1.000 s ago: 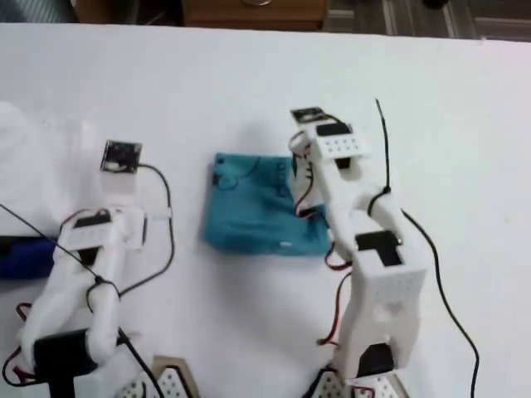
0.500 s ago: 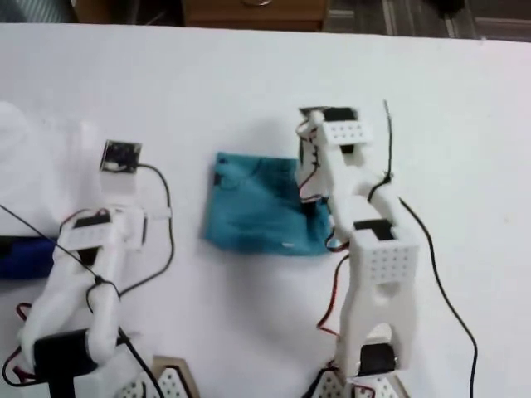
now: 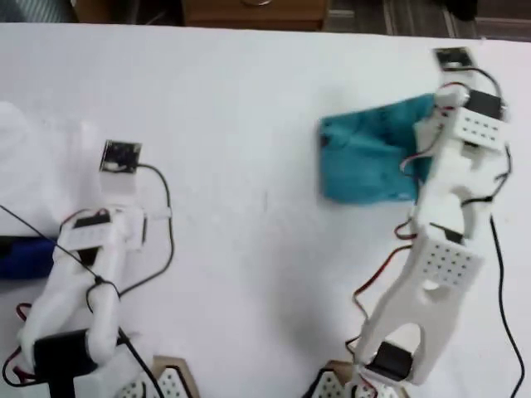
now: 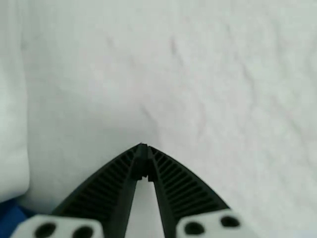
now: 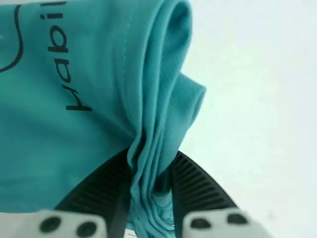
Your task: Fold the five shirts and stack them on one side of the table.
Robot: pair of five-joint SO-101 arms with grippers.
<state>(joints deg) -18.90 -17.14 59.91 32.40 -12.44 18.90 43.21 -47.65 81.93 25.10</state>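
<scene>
Two arms, one teal shirt (image 3: 369, 153)! Folded, it now lies at the far right of the table (image 3: 249, 99), dragged there from the centre. The right gripper (image 5: 151, 166) is clamped on its bunched edge, while the left gripper (image 4: 142, 151), pinched together on nothing, hasn't budged.

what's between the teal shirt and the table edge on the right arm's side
Nothing visible besides the right arm itself; the right gripper is shut on the teal shirt near that side of the table.
</scene>
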